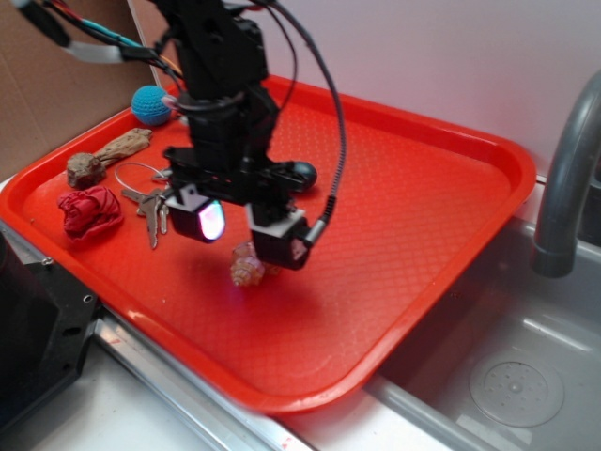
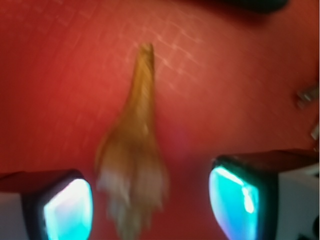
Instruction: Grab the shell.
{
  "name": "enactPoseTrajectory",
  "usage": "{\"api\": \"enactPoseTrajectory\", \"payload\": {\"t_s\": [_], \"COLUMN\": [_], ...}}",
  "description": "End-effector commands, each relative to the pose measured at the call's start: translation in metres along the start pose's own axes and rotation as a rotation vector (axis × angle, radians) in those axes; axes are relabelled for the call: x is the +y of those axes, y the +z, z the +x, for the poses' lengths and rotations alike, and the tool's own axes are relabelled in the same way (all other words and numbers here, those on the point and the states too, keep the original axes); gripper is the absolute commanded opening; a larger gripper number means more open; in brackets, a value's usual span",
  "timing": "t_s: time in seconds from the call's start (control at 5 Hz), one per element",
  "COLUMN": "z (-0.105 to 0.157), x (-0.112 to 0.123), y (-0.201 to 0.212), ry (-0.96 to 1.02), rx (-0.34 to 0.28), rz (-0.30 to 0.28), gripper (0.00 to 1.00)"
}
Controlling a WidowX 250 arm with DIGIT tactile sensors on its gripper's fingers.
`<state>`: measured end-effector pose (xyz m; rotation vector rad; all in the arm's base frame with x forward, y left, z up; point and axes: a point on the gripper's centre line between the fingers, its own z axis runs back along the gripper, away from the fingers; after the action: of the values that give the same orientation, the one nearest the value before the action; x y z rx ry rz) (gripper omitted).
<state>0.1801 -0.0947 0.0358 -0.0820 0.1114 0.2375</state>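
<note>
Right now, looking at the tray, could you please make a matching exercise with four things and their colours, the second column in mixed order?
Things:
1. ball
2. shell
3. tray
4. keys

Colours:
A. silver metal
B. red-orange
C. tan-orange
D. blue

Pairs: 1-D, 2-C, 3-B, 4-A

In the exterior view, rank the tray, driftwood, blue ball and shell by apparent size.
1. Tray
2. Driftwood
3. Blue ball and shell: look alike; the shell is partly hidden behind the gripper, so no ranking.
</note>
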Motion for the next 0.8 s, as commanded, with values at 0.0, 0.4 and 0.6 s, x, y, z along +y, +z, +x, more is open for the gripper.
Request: {"api": "enactPoseTrajectory", "payload": {"t_s": [0.0,0.4,0.6], "z": [0.016,-0.009,-0.017], "x": [-0.019,-0.012,-0.008], "y": [0.0,-0.004,-0.011], "ry": [-0.023,-0.059,-0.063], "rx": [-0.016,-0.039,-0.034], "rz": [0.001,0.025,0.046], "gripper": [1.0,1.0,1.0]}}
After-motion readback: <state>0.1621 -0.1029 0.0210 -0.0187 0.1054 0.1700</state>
